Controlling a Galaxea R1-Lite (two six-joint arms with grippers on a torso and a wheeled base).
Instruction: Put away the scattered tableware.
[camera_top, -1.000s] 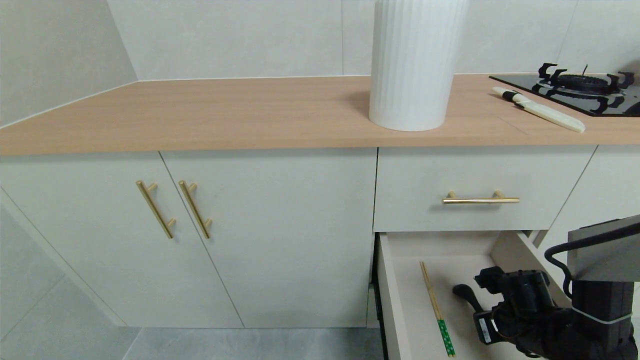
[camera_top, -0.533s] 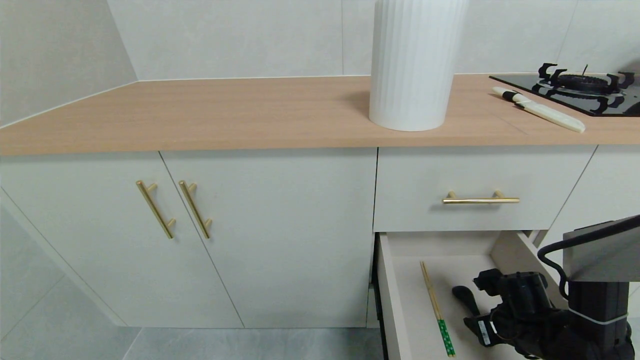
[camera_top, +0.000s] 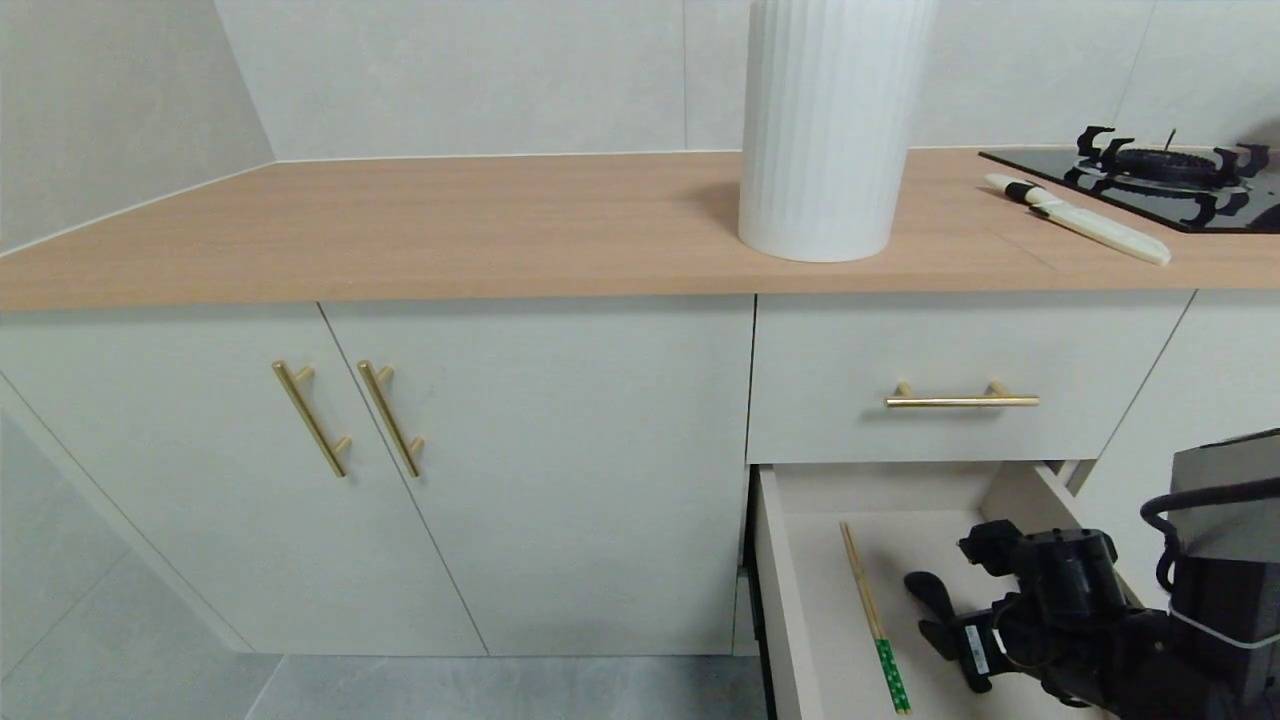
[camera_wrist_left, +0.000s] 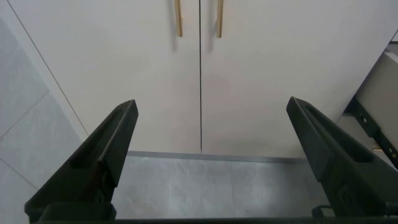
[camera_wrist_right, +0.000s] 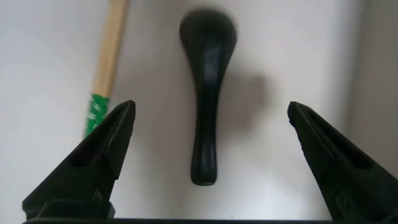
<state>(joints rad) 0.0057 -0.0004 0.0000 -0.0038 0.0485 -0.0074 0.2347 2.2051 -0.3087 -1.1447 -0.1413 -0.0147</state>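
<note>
Black and glossy, the spoon (camera_wrist_right: 208, 99) is lying flat on the floor of the open lower drawer (camera_top: 790, 600), bowl end pointing away from the right claw (camera_wrist_right: 211, 104), which is hovering directly above it with its jaws spread wide and gripping nothing. Just beside the spoon, apart from it, the wooden chopsticks (camera_wrist_right: 106, 68) with green patterned ends are resting in the same drawer. The spoon is looking small, stiff and light, and its smooth finish is suggesting it could slip between hard pads; whether it is ceramic or plastic cannot be told, so it is best treated as chippable. If it needs taking up again, the narrow handle midway along is offering the surest hold, the jaws closing across its width. The left claw (camera_wrist_left: 212, 101) is hanging released in front of the closed cabinet doors (camera_wrist_left: 199, 74), well apart from the drawer. Up on the desk (camera_top: 450, 230), a pale knife (camera_top: 1075, 218) with a dark band at its handle is lying near the stove (camera_top: 1160, 170), to the right of a tall white ribbed container (camera_top: 822, 130); it is probably the piece not yet stowed, rigid and thin, and is calling for a grip on the handle end rather than the blade.
</note>
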